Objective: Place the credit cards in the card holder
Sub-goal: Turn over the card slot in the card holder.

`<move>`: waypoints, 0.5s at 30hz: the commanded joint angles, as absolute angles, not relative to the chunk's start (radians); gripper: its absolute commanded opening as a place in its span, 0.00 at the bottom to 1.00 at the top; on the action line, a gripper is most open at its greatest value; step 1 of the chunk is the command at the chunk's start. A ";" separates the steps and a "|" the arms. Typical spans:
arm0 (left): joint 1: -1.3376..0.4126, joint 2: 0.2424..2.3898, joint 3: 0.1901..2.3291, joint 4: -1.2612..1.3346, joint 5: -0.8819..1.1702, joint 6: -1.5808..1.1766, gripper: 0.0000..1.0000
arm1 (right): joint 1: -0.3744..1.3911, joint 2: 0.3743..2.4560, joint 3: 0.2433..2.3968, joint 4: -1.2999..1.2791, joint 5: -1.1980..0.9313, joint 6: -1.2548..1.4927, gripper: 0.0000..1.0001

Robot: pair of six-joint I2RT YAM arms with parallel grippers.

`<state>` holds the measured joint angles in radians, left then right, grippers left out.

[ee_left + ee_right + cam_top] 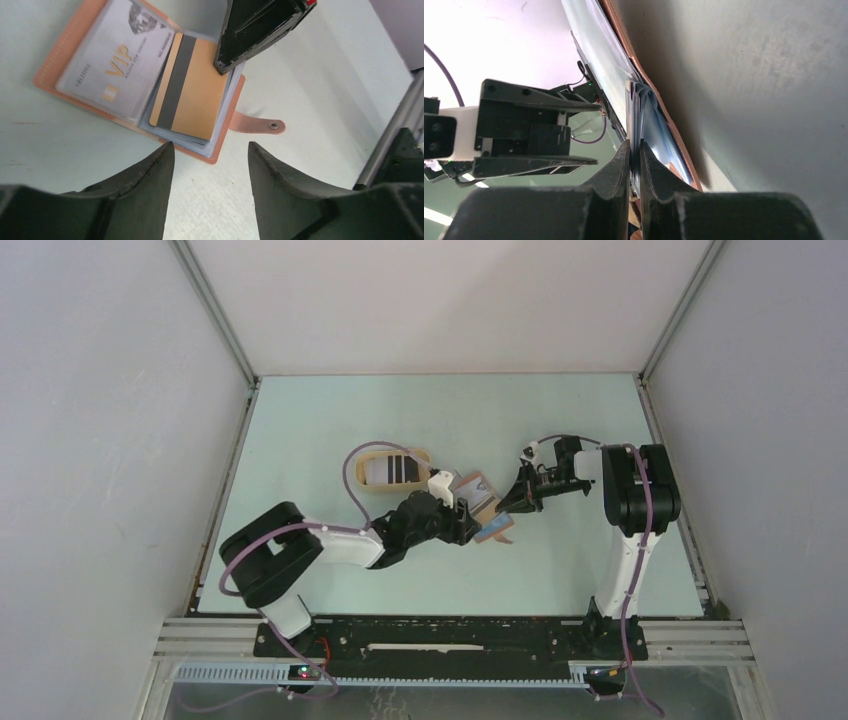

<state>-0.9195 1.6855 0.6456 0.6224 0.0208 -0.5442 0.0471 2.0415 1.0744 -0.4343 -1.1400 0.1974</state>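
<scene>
Your right hand [634, 145] pinches almost shut on a sleeve [651, 117] of the holder [47, 62], which lies open on the surface [310, 75], likely steadying that pocket. Your left hand [210, 150] hovers half open and empty above the pocketed gold card [192, 95].

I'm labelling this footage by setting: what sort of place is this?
Probably a robot test cell in a lab: plain white walls on an aluminium frame, a pale green table, and a left arm and right arm bolted to one rail.
</scene>
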 commanded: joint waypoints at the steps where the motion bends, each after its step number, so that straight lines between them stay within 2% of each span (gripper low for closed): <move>1: -0.959 1.558 0.718 0.484 -0.107 -0.380 0.63 | 0.036 2.043 1.100 -0.435 -1.151 0.213 0.14; 3: -0.993 1.547 0.762 0.413 -0.163 -0.302 0.70 | 0.035 2.043 1.101 -0.437 -1.149 0.215 0.13; 10: -1.077 1.710 1.026 0.142 -0.292 -0.155 0.79 | 0.032 2.039 1.101 -0.439 -1.153 0.225 0.12; 15: -1.113 1.856 1.220 -0.030 -0.432 -0.133 0.80 | 0.029 2.042 1.100 -0.440 -1.157 0.228 0.12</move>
